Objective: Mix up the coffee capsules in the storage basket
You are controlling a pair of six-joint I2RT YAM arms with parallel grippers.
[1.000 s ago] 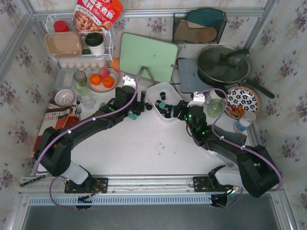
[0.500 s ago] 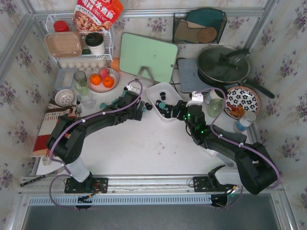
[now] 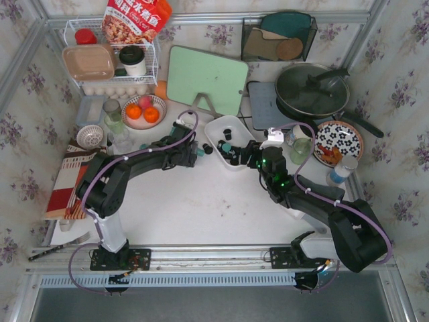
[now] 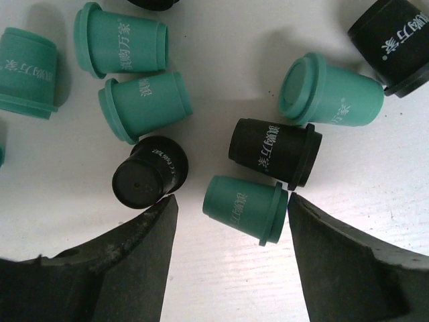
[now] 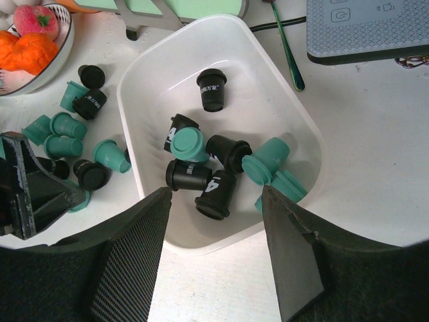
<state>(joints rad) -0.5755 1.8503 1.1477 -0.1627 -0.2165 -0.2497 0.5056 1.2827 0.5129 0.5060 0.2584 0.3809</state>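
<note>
The white storage basket (image 3: pixel 210 131) stands mid-table and holds several black and teal coffee capsules (image 5: pixel 212 90). More capsules (image 4: pixel 141 107) lie loose on the table to its left. My left gripper (image 4: pixel 231 200) is low over these, open. A teal capsule (image 4: pixel 244 209) lies on its side between the jaws, its rim close to the right finger and a gap on the left side. A black capsule (image 4: pixel 149 172) sits by the left fingertip. My right gripper (image 5: pixel 216 190) hovers open over the basket's (image 5: pixel 285 111) near end, with nothing in it.
A green cutting board (image 3: pixel 206 79) leans behind the basket. A fruit bowl (image 3: pixel 144 111) and glass jars (image 3: pixel 114 117) stand to the left. A grey pad (image 3: pixel 265 107), lidded pan (image 3: pixel 312 90), glass cup (image 3: pixel 300 149) and patterned plate (image 3: pixel 338 142) are to the right. A wire rack (image 3: pixel 110 60) stands at the back left.
My left arm has stretched down toward the loose capsules beside the basket, and its jaws have narrowed around a teal one. The right arm has hardly moved.
</note>
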